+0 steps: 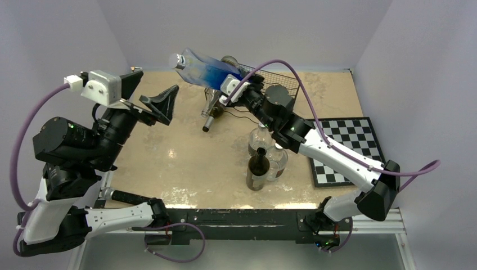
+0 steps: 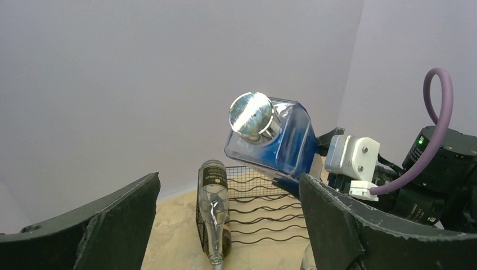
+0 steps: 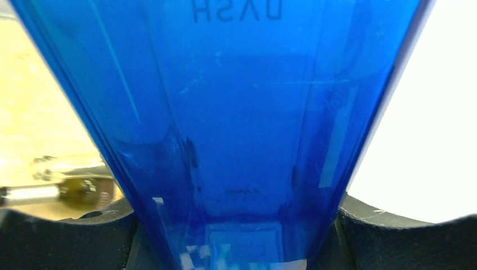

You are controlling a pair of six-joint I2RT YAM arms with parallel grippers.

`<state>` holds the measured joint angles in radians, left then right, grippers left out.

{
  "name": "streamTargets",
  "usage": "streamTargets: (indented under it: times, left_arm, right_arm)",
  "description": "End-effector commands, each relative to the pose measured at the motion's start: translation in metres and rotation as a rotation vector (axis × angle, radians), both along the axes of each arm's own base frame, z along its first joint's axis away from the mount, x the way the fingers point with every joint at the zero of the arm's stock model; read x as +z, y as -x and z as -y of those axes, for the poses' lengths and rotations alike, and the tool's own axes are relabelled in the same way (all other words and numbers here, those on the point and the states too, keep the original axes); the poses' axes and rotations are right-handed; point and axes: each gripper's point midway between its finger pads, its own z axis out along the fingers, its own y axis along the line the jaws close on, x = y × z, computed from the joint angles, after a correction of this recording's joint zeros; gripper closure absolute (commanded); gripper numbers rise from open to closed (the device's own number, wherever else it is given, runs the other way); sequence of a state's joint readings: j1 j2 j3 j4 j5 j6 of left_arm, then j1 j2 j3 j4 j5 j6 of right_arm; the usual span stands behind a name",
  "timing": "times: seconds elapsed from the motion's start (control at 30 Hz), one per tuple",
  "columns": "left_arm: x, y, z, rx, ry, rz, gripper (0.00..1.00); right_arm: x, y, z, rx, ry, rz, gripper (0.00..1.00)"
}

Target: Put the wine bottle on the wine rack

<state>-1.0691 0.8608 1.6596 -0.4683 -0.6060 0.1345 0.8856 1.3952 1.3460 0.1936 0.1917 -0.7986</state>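
My right gripper [image 1: 226,85] is shut on a blue square glass bottle [image 1: 203,67] with a silver cap. It holds the bottle tilted in the air over the left part of the black wire-mesh wine rack [image 1: 274,77]. The blue bottle fills the right wrist view [image 3: 242,112], between the gripper's black fingers [image 3: 388,230], and shows in the left wrist view [image 2: 281,143] above the rack [image 2: 281,208]. A clear labelled bottle [image 1: 212,109] lies in the rack's leftmost cradle, neck toward me [image 2: 215,208]. My left gripper [image 1: 147,93] is open and empty, raised at the left.
A dark wine bottle [image 1: 258,169] and two clear bottles [image 1: 260,138] [image 1: 277,160] stand in the middle of the table, under my right arm. A black-and-white chessboard [image 1: 346,149] lies at the right. Walls close the back and sides.
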Motion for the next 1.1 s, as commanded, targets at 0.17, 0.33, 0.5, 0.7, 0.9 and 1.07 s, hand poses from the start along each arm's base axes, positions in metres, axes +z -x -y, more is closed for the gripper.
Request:
streamTargets:
  times: [0.17,0.33,0.5,0.7,0.9,1.07]
  left_arm:
    - [0.021,0.023,-0.009,-0.102,-0.017,-0.018,0.01]
    - [0.001,0.030,0.032,-0.260,-0.096,-0.115,0.01]
    - [-0.049,0.026,0.067,-0.352,-0.241,-0.292,0.01]
    - [-0.082,0.034,0.102,-0.549,-0.270,-0.459,0.01]
    - [-0.115,0.029,0.118,-0.594,-0.371,-0.548,0.01]
    - [-0.121,0.031,0.112,-0.591,-0.424,-0.542,0.04]
  right_arm:
    - [0.130,0.041,0.052,-0.099,0.034,0.564,1.00]
    - [0.123,0.044,0.045,-0.119,0.183,0.689,1.00]
    - [0.111,0.051,0.045,-0.112,0.271,0.746,1.00]
    - [0.089,0.057,0.049,-0.061,0.370,0.722,1.00]
    - [0.084,0.063,0.056,-0.034,0.391,0.713,1.00]
    - [0.087,0.070,0.059,-0.018,0.379,0.732,1.00]
